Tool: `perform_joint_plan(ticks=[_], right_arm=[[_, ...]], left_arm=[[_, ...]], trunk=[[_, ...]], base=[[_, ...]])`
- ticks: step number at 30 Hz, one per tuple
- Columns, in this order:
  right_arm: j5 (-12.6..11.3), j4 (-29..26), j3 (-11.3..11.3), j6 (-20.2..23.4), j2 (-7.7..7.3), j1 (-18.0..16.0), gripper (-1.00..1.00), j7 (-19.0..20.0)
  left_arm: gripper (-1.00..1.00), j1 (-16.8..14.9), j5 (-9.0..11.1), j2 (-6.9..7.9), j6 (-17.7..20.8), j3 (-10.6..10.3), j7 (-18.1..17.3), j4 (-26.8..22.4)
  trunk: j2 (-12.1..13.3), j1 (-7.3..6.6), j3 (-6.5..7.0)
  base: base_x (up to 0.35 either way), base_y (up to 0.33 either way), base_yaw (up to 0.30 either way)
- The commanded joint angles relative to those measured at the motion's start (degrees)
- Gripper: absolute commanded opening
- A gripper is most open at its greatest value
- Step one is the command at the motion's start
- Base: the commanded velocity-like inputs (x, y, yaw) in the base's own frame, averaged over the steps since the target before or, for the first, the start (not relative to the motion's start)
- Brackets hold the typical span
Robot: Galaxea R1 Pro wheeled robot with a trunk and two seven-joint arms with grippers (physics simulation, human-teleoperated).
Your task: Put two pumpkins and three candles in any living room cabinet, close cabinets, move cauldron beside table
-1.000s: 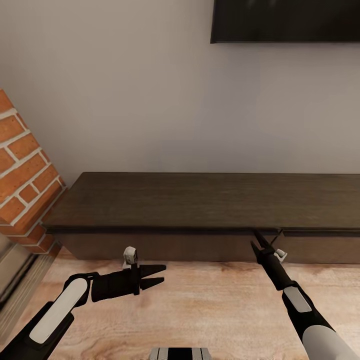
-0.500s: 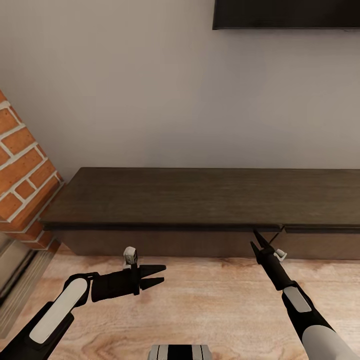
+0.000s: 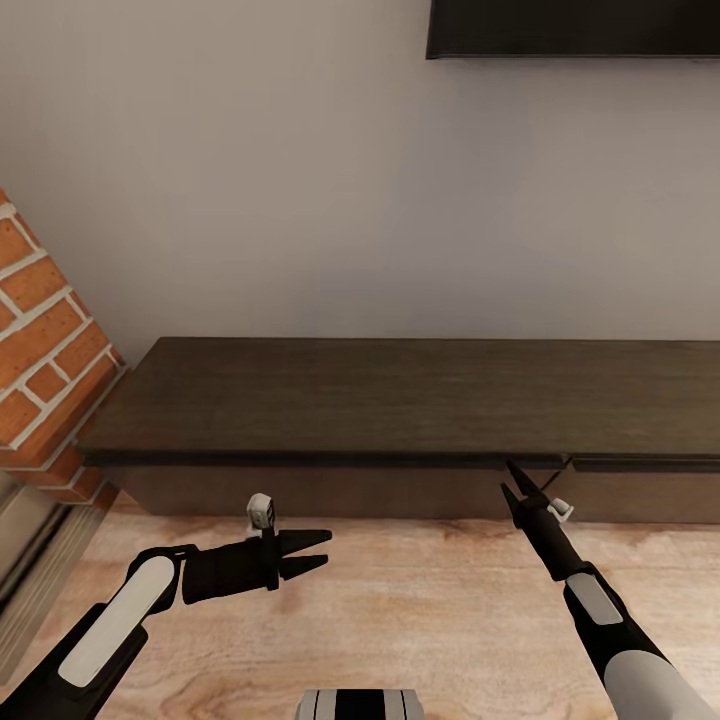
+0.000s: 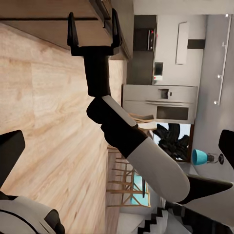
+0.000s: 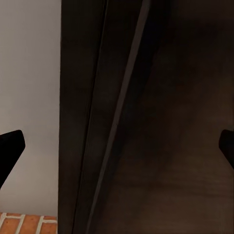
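The robot stands in front of the cabinet (image 3: 400,400), the long, low, dark wood box against the far wall. A brick fireplace (image 3: 45,340) is at the left, and a dark screen (image 3: 575,28) hangs high on the wall at the right.

The right gripper (image 3: 512,480) is up at the front edge of the cabinet, near a thin line between two drawer fronts. Its fingers (image 4: 72,30) are spread wide with nothing in them. It looks like they touch the edge, but it is hard to be sure.

The left gripper (image 3: 318,552) hangs over the wood floor (image 3: 420,620), near the robot. Its fingers are spread wide and hold nothing.

The job now is probably to pull a drawer open. To do it well, the right fingers should hook under the top lip of the drawer front, then pull straight back and slow, so they do not slip off.
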Motion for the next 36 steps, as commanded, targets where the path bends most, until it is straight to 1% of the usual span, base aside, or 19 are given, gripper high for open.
perform_joint_plan(ticks=[1, 6, 14, 31, 32, 36], right_arm=[[-0.42, 0.04, -0.08, 0.54, 0.0, -0.03, 1.0, 0.13], [-0.41, 0.04, -0.09, 0.54, -0.04, -0.03, 1.0, 0.13], [-0.4, 0.04, -0.12, 0.51, -0.08, -0.03, 1.0, 0.13], [-0.38, 0.04, -0.13, 0.45, -0.08, -0.03, 1.0, 0.13], [-0.38, 0.04, -0.13, 0.42, -0.08, -0.03, -1.0, 0.13], [-0.36, 0.04, -0.13, 0.39, -0.08, -0.03, -1.0, 0.12]], left_arm=[[1.0, -0.04, -0.28, 0.04, 0.03, -0.06, -0.42, 0.02], [1.0, -0.04, -0.28, 0.04, 0.03, -0.06, -0.42, 0.02], [1.0, -0.04, -0.28, 0.04, 0.03, -0.06, -0.42, 0.01], [1.0, -0.04, -0.28, 0.04, 0.03, -0.06, -0.42, 0.02], [1.0, -0.04, -0.28, 0.04, 0.03, -0.06, -0.42, 0.02], [1.0, -0.04, -0.28, 0.04, 0.03, -0.06, -0.42, 0.01]], trunk=[[-0.02, -0.01, -0.04], [-0.02, -0.01, -0.04], [-0.02, -0.01, -0.04], [-0.02, -0.01, -0.04], [-0.02, -0.01, -0.04], [-0.02, -0.01, -0.04]], base=[[0.015, 0.0, 0.0], [0.009, 0.0, 0.0], [0.094, 0.0, 0.0], [0.003, 0.0, 0.0], [0.0, 0.0, 0.0], [0.0, 0.0, 0.0]])
